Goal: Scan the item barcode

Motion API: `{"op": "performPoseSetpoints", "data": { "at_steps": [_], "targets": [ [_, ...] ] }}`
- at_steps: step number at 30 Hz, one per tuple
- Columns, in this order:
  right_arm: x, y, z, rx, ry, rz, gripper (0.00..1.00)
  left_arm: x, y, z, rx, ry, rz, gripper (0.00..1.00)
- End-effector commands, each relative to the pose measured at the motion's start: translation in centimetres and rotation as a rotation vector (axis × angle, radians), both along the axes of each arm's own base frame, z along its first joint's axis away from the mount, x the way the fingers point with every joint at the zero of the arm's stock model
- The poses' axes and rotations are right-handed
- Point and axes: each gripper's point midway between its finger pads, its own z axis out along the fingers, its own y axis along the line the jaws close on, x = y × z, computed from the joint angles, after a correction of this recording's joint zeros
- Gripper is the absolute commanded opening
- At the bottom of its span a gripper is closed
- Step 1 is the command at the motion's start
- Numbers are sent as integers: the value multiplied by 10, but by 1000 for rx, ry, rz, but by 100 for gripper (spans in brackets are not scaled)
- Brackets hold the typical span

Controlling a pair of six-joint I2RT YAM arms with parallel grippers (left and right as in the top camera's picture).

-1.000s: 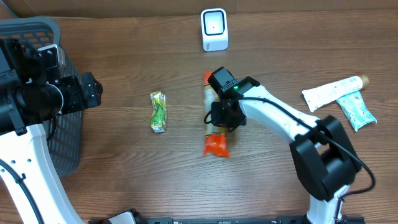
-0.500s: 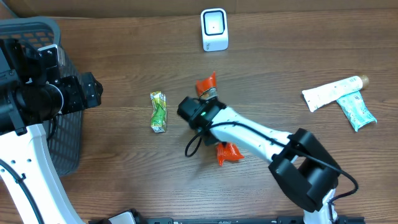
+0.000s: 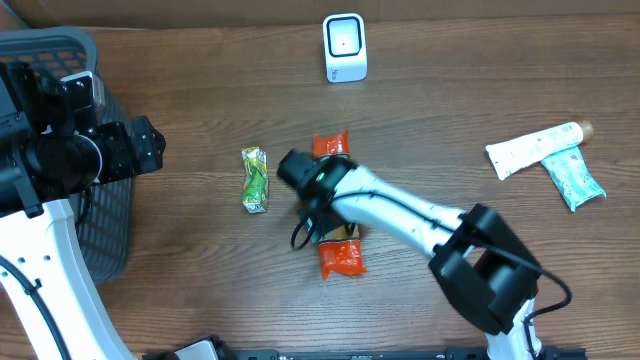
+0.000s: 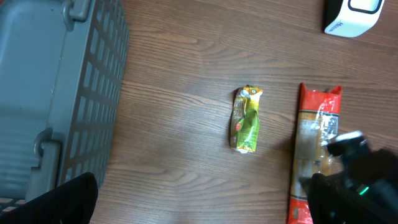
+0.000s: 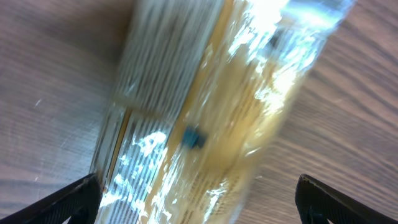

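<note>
The item is a long clear noodle packet with orange ends (image 3: pixel 343 258), lying lengthwise on the wooden table below the white scanner (image 3: pixel 345 47). My right gripper (image 3: pixel 322 210) hovers over the packet's middle, open, its fingertips wide apart on either side. In the right wrist view the packet (image 5: pixel 211 124) fills the frame, blurred, with the right gripper (image 5: pixel 202 205) spread around it. My left gripper (image 3: pixel 150 148) is open beside the basket, holding nothing. The left wrist view shows the left gripper (image 4: pixel 205 199) over bare wood, with the packet (image 4: pixel 317 124) to its right.
A green snack packet (image 3: pixel 255 180) lies left of the item. A dark grey basket (image 3: pixel 105 230) stands at the left edge. Two tubes, one white (image 3: pixel 535 148) and one teal (image 3: pixel 575 178), lie at the far right.
The right gripper has gone from shut on the packet to open. The arm swung left, turning the packet, which now lies flat below the jaws. The left arm stayed still.
</note>
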Motion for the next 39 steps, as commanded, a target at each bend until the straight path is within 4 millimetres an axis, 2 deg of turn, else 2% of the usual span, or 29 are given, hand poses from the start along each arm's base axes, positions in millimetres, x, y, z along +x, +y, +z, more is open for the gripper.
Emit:
{"op": "performPoseSetpoints", "data": {
  "at_steps": [1,6,10,14,18,22,27,30,32,35,38,39],
  "targets": [
    [30,-6,18,142,59,-107,100,1,0,0,2,-1,-17,100],
    [56,-23,32,401,201,-231,100,1,0,0,2,-2,-17,99],
    [56,-23,31,634,328,-204,100,1,0,0,2,-1,-17,100],
    [43,-26,14,665,380,-220,100,1,0,0,2,-1,-17,100],
    [26,-21,-5,669,410,-203,100,1,0,0,2,-1,-17,100],
    [17,-9,-12,736,440,-183,100,1,0,0,2,-1,-17,100],
    [13,2,-31,737,445,-266,100,1,0,0,2,-1,-17,99],
    [11,-5,-54,658,442,-439,100,1,0,0,2,-1,-17,99],
    [13,-5,-59,660,443,-510,93,1,0,0,2,-1,-17,100],
    [19,-7,-65,650,412,-571,67,1,0,0,2,-1,-17,100],
    [24,-2,-64,666,389,-558,38,1,0,0,2,-1,-17,100],
    [25,-1,-63,672,384,-552,24,1,0,0,2,-1,-17,100]
  ]
}}
